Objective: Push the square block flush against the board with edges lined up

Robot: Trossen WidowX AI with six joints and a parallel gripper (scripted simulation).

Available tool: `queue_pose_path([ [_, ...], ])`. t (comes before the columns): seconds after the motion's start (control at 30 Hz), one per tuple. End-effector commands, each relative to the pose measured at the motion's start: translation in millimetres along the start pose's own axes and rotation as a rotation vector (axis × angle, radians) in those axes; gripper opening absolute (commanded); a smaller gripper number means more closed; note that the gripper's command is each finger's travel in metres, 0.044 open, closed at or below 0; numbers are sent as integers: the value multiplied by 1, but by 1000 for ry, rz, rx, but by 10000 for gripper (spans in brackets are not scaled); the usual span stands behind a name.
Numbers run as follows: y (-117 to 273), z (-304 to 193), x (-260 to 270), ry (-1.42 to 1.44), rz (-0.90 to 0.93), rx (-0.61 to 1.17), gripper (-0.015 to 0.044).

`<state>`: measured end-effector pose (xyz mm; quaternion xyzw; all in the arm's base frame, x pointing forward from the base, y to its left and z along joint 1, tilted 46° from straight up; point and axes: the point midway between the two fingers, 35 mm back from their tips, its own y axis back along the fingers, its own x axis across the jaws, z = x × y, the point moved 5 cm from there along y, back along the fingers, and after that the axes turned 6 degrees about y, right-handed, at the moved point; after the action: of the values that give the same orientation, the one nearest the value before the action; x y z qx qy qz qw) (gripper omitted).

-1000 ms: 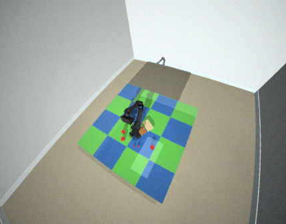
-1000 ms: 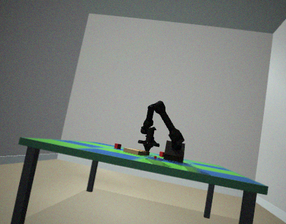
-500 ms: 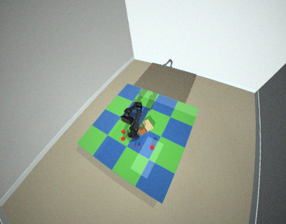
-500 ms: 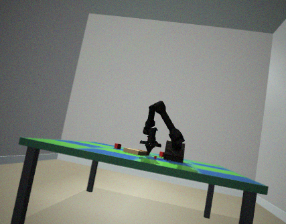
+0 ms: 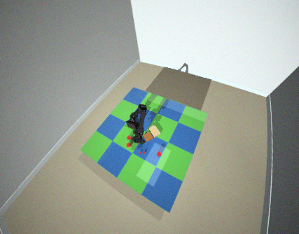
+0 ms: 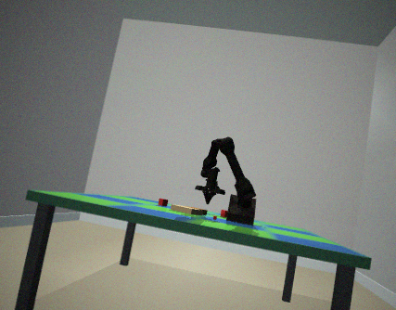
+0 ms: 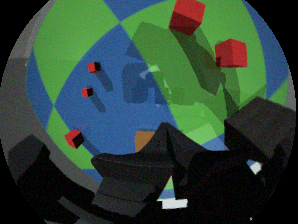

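Note:
A tan flat square-looking piece [image 5: 154,131] [image 6: 181,209] lies on the checkered table. A brown piece [image 5: 148,136] [image 7: 144,139] lies right beside its side, at the lower left in the top view; any thin gap between them, and how even their edges are, is too small to tell. Which one is the block and which the board is not clear. My gripper [image 6: 208,202] [image 7: 164,125] is shut and empty, fingertips pointing down. It hangs above the table close to the brown piece, touching neither piece. It hides most of the brown piece in the wrist view.
Red cubes lie around the pieces: two [image 5: 129,137] [image 5: 128,145] left of them, one [image 5: 159,154] in front, and tiny ones [image 5: 140,153] [image 5: 144,153] nearby. Another tiny one [image 5: 148,120] is behind. My arm's base [image 6: 241,211] stands close by.

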<state>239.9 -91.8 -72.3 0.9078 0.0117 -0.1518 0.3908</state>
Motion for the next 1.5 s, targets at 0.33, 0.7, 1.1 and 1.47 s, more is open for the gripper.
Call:
queue_pose_path([
  [0.33,2,-4,0,415,-5,-1,0],
  [0.7,2,-7,1,795,-5,0,0],
  [1.1,2,-11,1,1209,-5,1,0],
  [1.47,1,-15,2,1589,-5,3,0],
])
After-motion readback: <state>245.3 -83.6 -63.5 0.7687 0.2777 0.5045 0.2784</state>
